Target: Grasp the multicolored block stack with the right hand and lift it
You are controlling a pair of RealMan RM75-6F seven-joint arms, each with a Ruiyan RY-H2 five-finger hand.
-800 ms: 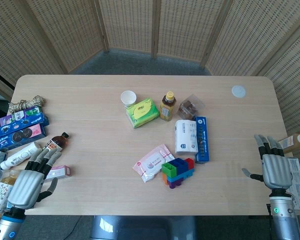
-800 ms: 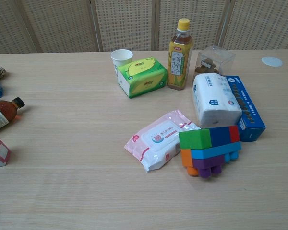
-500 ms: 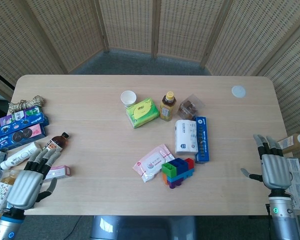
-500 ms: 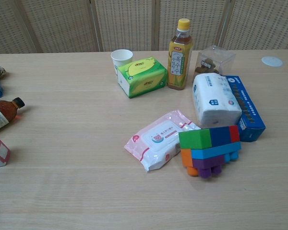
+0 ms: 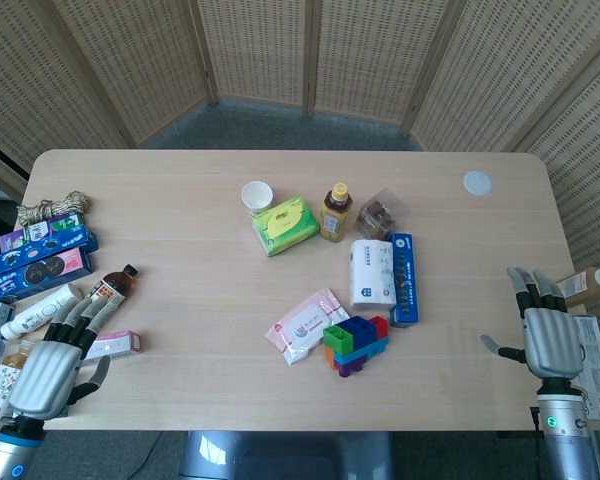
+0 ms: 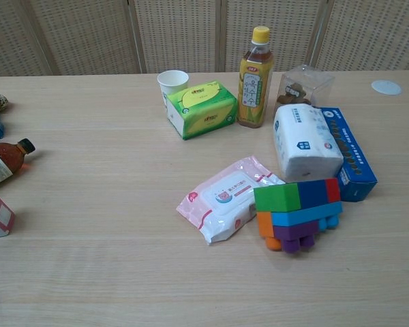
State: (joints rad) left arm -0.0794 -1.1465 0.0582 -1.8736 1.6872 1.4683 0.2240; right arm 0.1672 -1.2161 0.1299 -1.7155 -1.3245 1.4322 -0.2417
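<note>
— Step in hand? Reach not yet begun. Right hand (image 5: pixel 550 338) hanging at the right edge of the table (image 5: pixel 180 180), fingers spread, holding nothing, well apart from the block stack (image 5: pixel 355 344).

— And the stack? Lying near the front edge, a little right of the middle; green, blue and red on top, orange, light blue and purple beneath. Touching or just beside the pink wipes pack (image 6: pixel 228 197) on its left, and just in front of the white tissue pack (image 6: pixel 305 141) and the blue box (image 6: pixel 349 153).

— Next move? Probably a long sweep leftward across the bare wood, then down over the stack from the open front or right side, fingers kept wide. Tight neighbours behind and to the left; likely to be nudged if approached from there.

— Left hand (image 5: pixel 48 368)? At the front left corner, empty, fingers loosely spread, next to a brown bottle (image 5: pixel 111 285) and boxes.

— Surface and room? Pale wood-grain top, smooth, rounded corners. Paper cup (image 6: pixel 172 82), green box (image 6: pixel 202 108) and yellow-capped drink bottle (image 6: pixel 254 78) further back. Woven cane screens (image 5: pixel 310 50) all around, grey floor behind.
</note>
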